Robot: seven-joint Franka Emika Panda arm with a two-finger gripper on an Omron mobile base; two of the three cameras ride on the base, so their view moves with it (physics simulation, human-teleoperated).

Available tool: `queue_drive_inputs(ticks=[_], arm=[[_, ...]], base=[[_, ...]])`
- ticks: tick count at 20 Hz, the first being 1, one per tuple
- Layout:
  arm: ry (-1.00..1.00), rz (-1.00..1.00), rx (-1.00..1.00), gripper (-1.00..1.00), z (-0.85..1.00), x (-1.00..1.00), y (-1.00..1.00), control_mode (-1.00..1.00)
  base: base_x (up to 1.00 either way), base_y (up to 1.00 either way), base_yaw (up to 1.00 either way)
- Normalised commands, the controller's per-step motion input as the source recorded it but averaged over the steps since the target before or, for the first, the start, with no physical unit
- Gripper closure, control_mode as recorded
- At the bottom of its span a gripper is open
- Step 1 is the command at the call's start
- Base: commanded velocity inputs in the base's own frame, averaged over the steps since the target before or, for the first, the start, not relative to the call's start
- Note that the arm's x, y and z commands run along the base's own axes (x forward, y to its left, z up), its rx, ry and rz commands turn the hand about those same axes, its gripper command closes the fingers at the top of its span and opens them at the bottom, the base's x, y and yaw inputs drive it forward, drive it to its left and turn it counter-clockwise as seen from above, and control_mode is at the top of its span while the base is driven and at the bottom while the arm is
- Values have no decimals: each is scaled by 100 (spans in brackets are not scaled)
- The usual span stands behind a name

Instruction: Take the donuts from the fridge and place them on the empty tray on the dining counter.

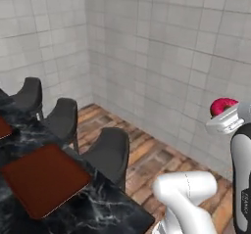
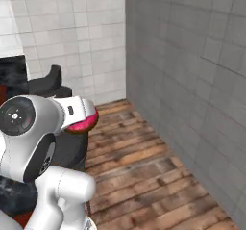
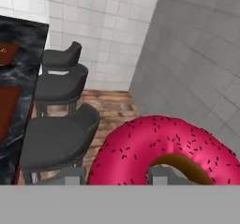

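Gripper [image 3: 112, 178] clamped on pink donut [image 3: 164, 148], right of frame. Best swung left, level and slow, over stools [image 1: 105, 152] toward empty tray [image 1: 41, 179], lower left.

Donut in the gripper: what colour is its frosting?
Red-pink with dark sprinkles on the donut; clearest in the hand view.

White arm raised beside the dining counter [image 1: 98, 213], elbow bent, forearm upright, gripper [image 3: 117, 175] closed on the red-pink donut [image 3: 164, 148], apparently clear of the counter top, fingertips mostly hidden
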Motion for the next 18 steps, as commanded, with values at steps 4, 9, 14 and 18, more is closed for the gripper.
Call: queue_drive_inputs(ticks=[4, 9, 14, 18], arm=[[0, 0, 0, 100, 0, 0, 0, 100], [0, 0, 0, 100, 0, 0, 0, 100], [0, 0, 0, 100, 0, 0, 0, 100], [0, 0, 0, 100, 0, 0, 0, 100]], base=[[100, -8, 68], [100, -7, 71], [77, 1, 71], [49, 29, 65]])
